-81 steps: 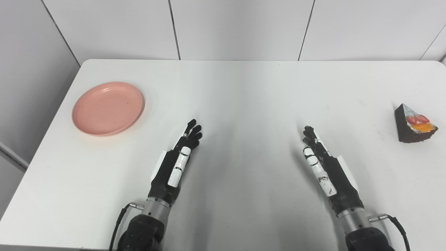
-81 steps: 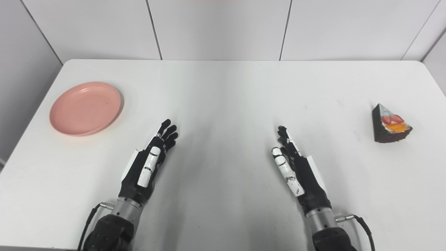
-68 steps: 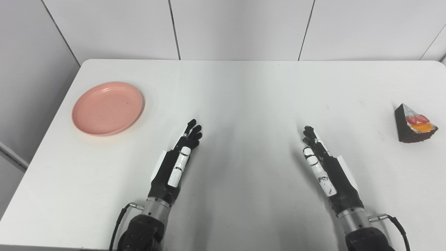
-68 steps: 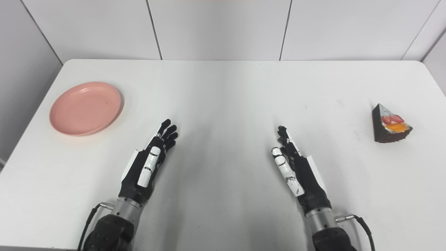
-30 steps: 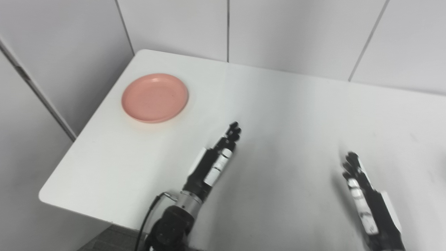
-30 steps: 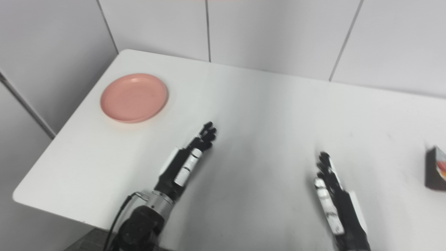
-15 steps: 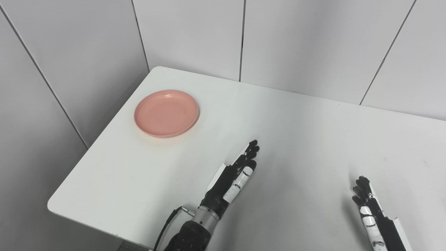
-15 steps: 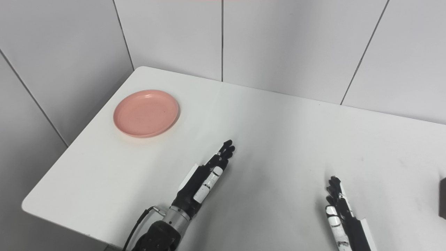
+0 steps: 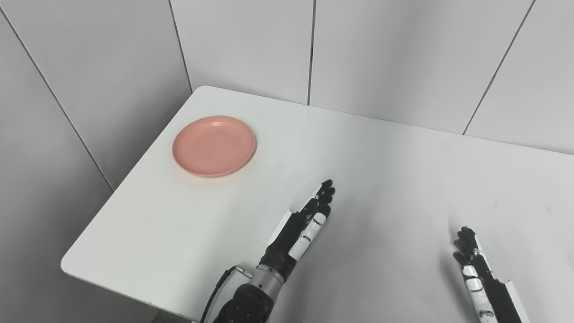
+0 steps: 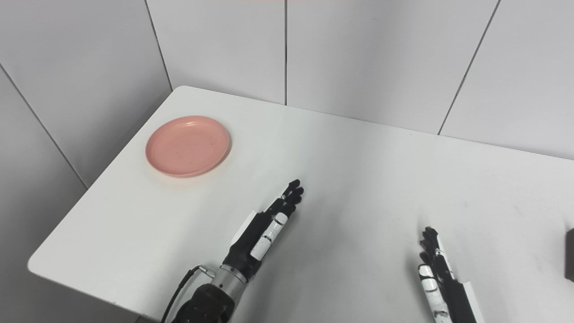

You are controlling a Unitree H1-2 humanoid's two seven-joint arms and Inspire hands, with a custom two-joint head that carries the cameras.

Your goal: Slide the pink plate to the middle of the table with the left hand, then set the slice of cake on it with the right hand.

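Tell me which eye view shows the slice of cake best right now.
The right eye view, and only barely: a dark sliver of the slice of cake shows at the picture's right edge, on the table, its topping cut off. The left eye view does not show it at all; its frame ends past the right hand.

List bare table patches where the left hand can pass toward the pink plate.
Bare tabletop lies between the left hand and the pink plate. Bare too between it and the right hand. Nothing crowded; the plate sits near the table's left edge.
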